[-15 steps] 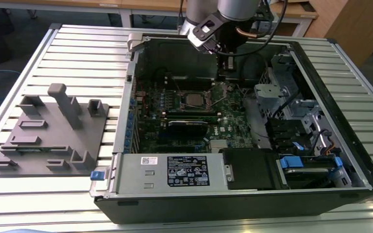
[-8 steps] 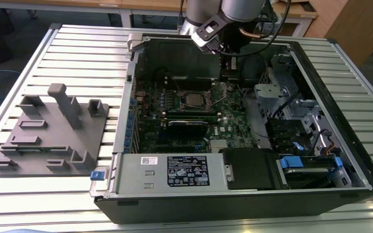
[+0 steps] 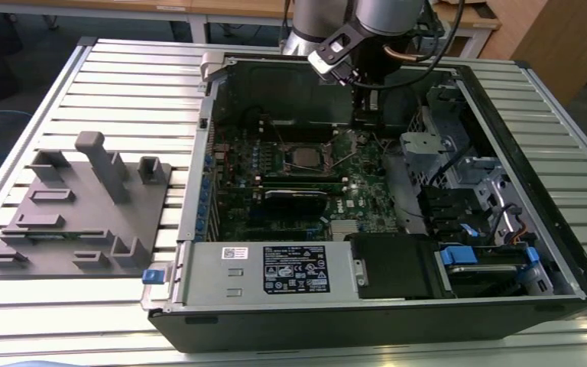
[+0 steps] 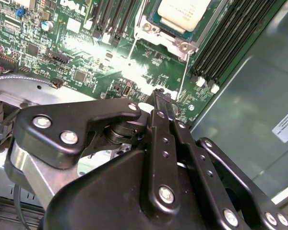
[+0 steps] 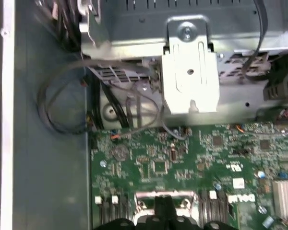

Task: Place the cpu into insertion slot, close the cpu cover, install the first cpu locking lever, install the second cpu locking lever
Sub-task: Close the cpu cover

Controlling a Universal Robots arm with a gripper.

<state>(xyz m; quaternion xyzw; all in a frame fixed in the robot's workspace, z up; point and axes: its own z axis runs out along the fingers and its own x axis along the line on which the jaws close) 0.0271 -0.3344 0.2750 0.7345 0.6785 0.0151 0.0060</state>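
One small square silver-grey cpu (image 4: 185, 12) sits in the silvery-rimmed insertion slot (image 4: 149, 28) on the green motherboard (image 4: 86, 57), near the black claw (image 4: 162, 98) but not touching it. The claw's fingers are pressed together on nothing. The open black computer case (image 3: 538, 252) lies on a ribbed silver metal table (image 3: 120, 76), with a grey moulded fixture block (image 3: 79, 214) on the exterior view's left and wooden furniture (image 3: 543, 30) behind.

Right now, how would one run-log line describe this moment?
gripper: shut, low over motherboard near insertion slot | cpu: seated in slot | cpu cover: looks down around cpu

A robotics workshop: open computer case (image 3: 375, 327) and grey fixture plate (image 3: 69, 237) on a slotted aluminium bench (image 3: 131, 84).
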